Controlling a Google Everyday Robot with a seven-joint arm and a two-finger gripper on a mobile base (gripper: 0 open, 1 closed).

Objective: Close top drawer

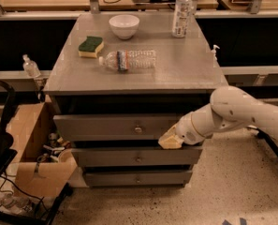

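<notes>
Grey cabinet (pixel 185 74) with 3 drawers, top drawer (pixel 106 126) just under the tabletop and standing a little way out, gripper (pixel 170 139) against the lower right of its front, pressed together, white arm (pixel 237 111) reaching in from the right, bowl (pixel 124 26), sponge (pixel 91 46) and 2 bottles on top.

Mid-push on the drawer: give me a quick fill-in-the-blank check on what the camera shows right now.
1. The gripper is at the front of the top drawer, on the picture's ____ side of its knob.
2. The cabinet has ____ drawers.
3. On the cabinet top, the clear water bottle lies on its ____.
4. The sponge has a ____ top over a yellow base.

Missing words: right; three; side; green.
</notes>
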